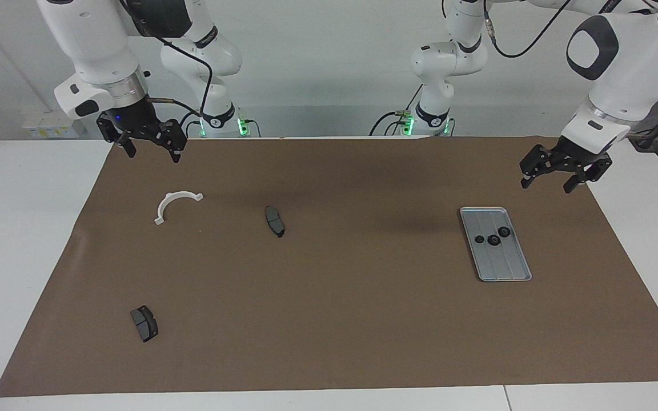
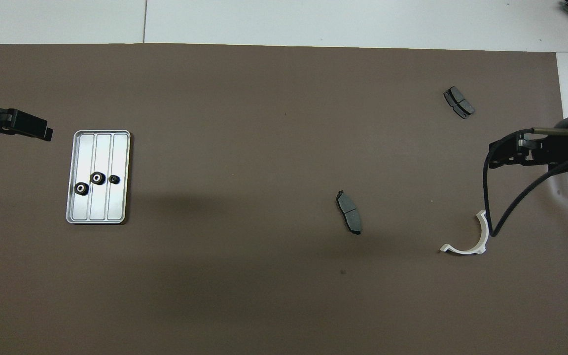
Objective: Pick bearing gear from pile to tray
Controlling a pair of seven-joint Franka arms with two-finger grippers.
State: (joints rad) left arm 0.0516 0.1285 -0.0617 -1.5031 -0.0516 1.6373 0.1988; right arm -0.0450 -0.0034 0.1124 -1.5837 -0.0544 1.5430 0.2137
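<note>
Three black gears (image 1: pixel 493 235) sit in the tray (image 1: pixel 509 271), none left among the loose parts. Left gripper (image 1: pixel 552 173), raised beside the tray, jaws open, empty. Right gripper (image 1: pixel 145 140) waits, jaws open.

A plain dull brown mat (image 1: pixel 340 297) covers most of the white counter (image 1: pixel 20 228). The tray (image 2: pixel 118 148) is silver-grey with faint lengthwise ridges. On it sit three black gears (image 2: pixel 97 178); two show a white centre, and the third seems all black, though it is too small to be sure. The curved bracket (image 1: pixel 172 201) is white. Both brake pads are dark grey, one near the mat's middle (image 1: pixel 275 221) and one farther from the robots (image 1: pixel 144 323). Both arms are white with dark grey joint caps, and each ends in a black claw: the left claw (image 1: pixel 550 178) and the right claw (image 1: pixel 149 148). Green lights glow at the arm bases (image 1: pixel 241 125).
</note>
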